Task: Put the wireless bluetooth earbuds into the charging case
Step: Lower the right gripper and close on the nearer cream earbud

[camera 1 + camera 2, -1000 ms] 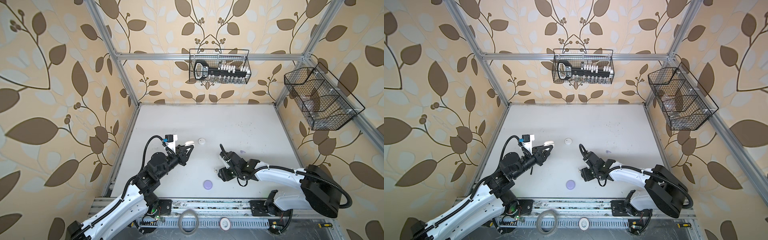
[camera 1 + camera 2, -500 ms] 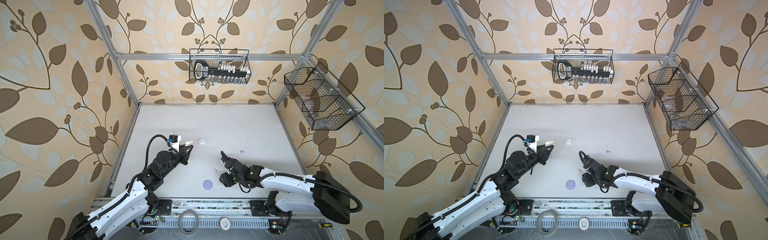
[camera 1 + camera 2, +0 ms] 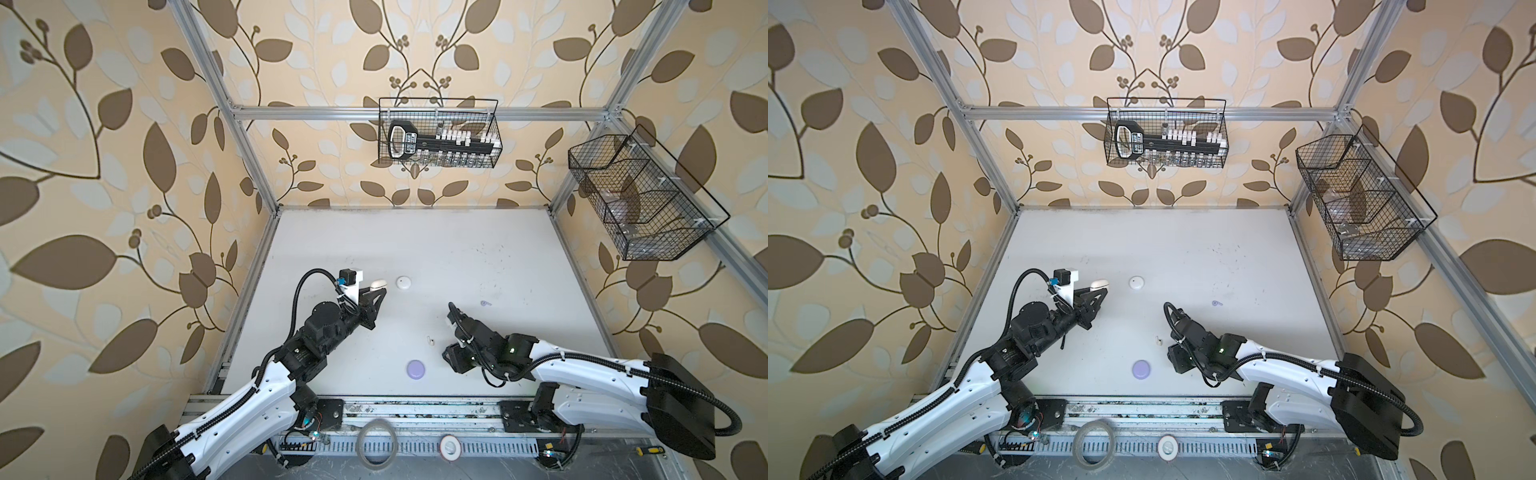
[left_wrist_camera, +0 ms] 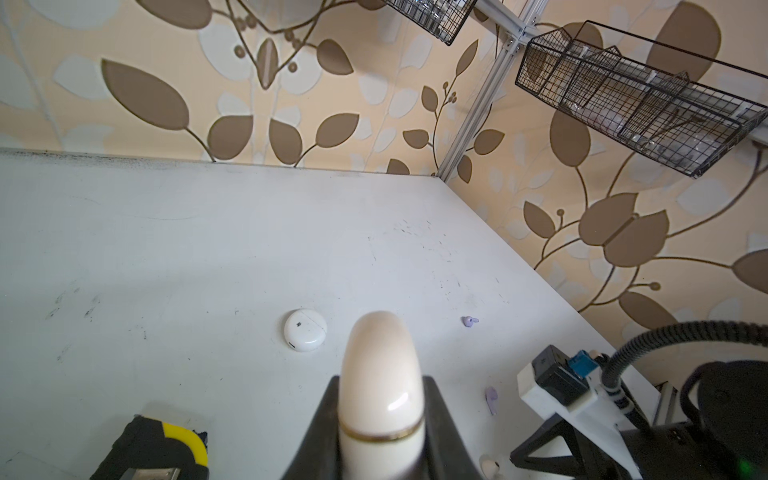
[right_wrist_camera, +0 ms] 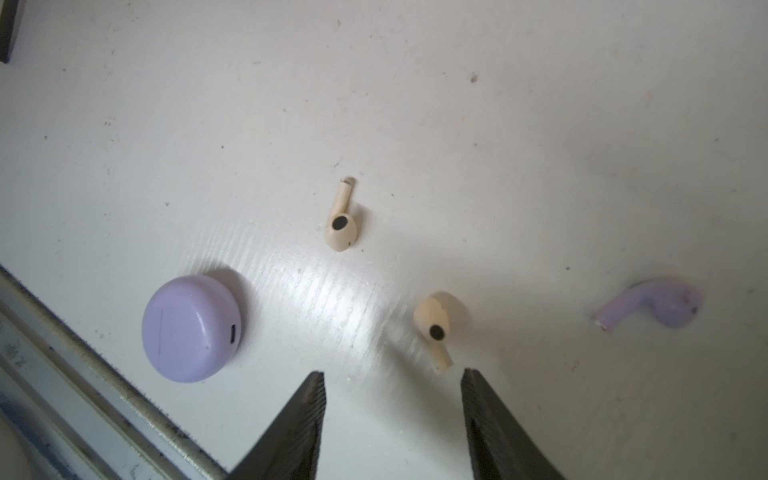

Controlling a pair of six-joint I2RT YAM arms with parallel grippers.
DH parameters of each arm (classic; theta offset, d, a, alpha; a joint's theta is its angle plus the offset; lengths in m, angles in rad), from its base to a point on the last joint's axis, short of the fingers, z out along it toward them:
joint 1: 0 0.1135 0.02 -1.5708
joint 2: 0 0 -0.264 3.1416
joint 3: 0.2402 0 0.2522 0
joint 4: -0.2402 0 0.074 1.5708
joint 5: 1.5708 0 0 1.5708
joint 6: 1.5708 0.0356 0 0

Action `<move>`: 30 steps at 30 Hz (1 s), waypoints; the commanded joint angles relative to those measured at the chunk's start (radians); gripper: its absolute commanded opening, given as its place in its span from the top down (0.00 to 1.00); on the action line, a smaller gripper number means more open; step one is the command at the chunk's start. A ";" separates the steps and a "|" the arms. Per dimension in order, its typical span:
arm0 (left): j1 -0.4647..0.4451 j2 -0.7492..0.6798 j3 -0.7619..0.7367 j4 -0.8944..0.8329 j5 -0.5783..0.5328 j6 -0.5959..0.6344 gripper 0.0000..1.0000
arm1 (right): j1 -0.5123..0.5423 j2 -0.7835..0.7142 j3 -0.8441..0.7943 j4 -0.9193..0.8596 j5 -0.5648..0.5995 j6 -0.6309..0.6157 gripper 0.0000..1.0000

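Cream case (image 4: 380, 353) clamped in L gripper (image 4: 380, 399); R gripper (image 5: 392, 376) jaws apart, holding nothing, just by a cream earbud (image 5: 436, 324)

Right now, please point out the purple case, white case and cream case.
purple case (image 5: 193, 328): right wrist view, top centre.
white case (image 4: 305, 330): left wrist view, top centre.
cream case (image 4: 380, 357): left wrist view, rounded end.

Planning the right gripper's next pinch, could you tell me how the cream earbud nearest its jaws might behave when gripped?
The cream earbud is tiny beside the open right gripper, so probably light and easily nudged. Its rounded, smooth bulb may slip or pivot when squeezed. The thin stem looks rigid, likely the steadier place to pinch.
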 commanded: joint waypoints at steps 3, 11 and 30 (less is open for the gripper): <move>-0.002 -0.018 -0.003 0.049 -0.007 0.021 1.00 | 0.004 0.059 0.008 -0.003 0.010 -0.011 0.45; -0.002 -0.022 -0.001 0.045 -0.002 0.021 1.00 | 0.031 0.116 0.012 0.023 -0.004 0.003 0.47; -0.002 -0.045 -0.002 0.039 0.010 0.014 1.00 | 0.059 0.036 0.082 -0.109 0.120 0.004 0.56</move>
